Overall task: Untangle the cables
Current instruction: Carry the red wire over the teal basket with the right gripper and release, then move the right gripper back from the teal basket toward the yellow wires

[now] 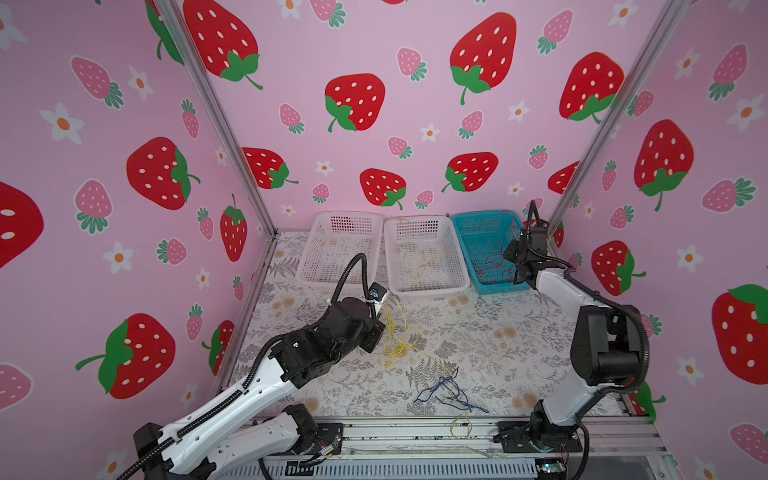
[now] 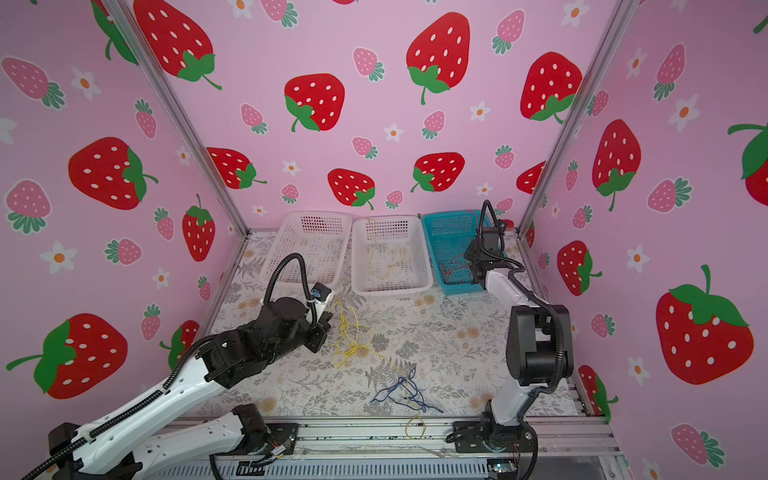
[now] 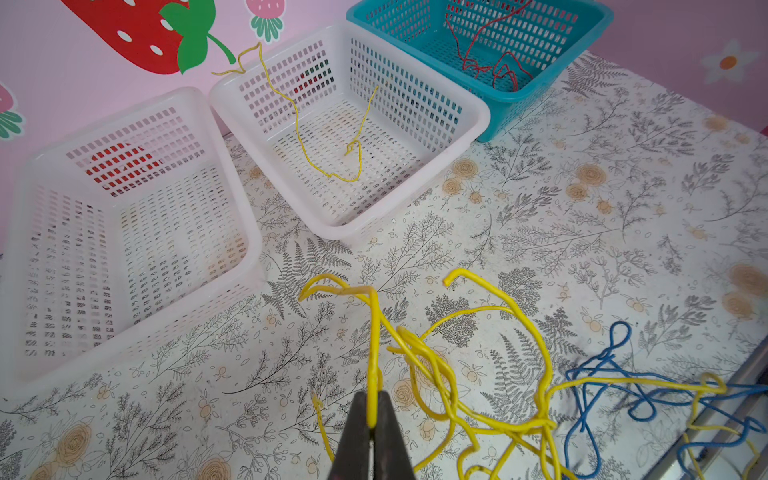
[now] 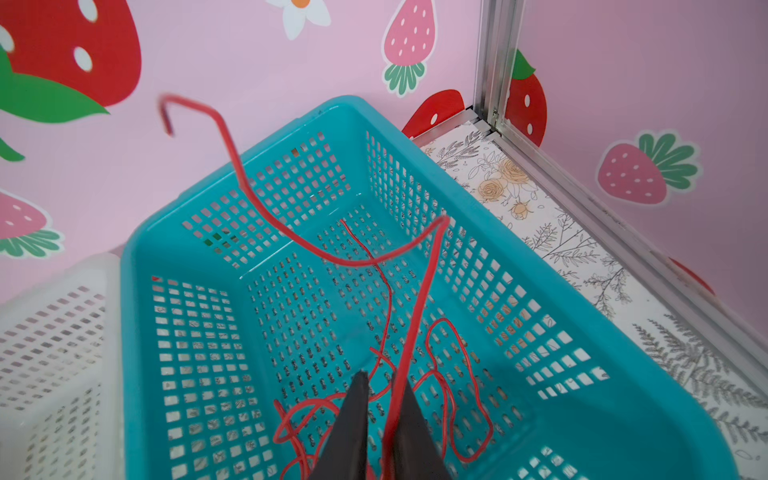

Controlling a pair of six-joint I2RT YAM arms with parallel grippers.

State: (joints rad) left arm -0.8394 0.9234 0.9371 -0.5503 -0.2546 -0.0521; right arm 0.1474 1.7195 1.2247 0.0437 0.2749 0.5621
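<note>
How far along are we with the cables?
Done: red cables lie in the teal basket, one yellow cable in the middle basket. In hand: left gripper shut on a yellow strand; right gripper open over the teal basket, a red cable between its jaws. Left: blue cables tangled with yellow ones on the table; left basket empty.

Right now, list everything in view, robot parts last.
White perforated plastic baskets: two, white, back left and middle.
Teal perforated plastic basket: one, teal, back right.
Loose thin yellow wire: one, yellow, middle basket.
Yellow wire tangle: one, yellow, table centre.
Thin dark blue wires: one tangle, blue, table front.
Thin red wires: count unclear, red, teal basket.
Left tool: one, black, shut on yellow wire tangle.
Right tool: one, black, open over teal basket.
</note>
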